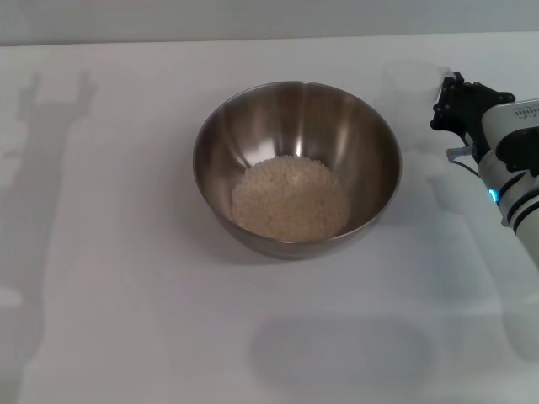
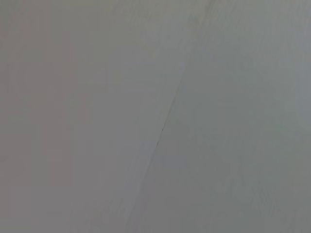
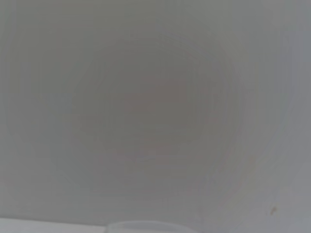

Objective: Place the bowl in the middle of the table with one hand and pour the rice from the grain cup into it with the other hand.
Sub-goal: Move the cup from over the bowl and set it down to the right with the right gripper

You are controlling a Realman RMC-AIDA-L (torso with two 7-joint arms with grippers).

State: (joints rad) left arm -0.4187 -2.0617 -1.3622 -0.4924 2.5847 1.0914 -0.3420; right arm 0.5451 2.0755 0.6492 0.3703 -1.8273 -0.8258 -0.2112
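Observation:
The steel bowl [image 1: 296,168] stands in the middle of the white table [image 1: 126,320]. A heap of off-white rice [image 1: 290,198] lies in its bottom. The translucent grain cup [image 1: 413,82] stands upright on the table to the right of the bowl and looks empty. My right gripper [image 1: 450,101] is right beside the cup, on the side away from the bowl; I cannot tell whether it touches the cup. A curved pale rim, perhaps the cup's [image 3: 141,225], shows in the right wrist view. My left gripper is out of view; the left wrist view shows only a plain grey wall.
The right arm's white and black wrist [image 1: 514,160] reaches in from the right edge. An arm's shadow [image 1: 42,168] falls on the table's left side. The table's far edge [image 1: 253,42] runs just behind the bowl.

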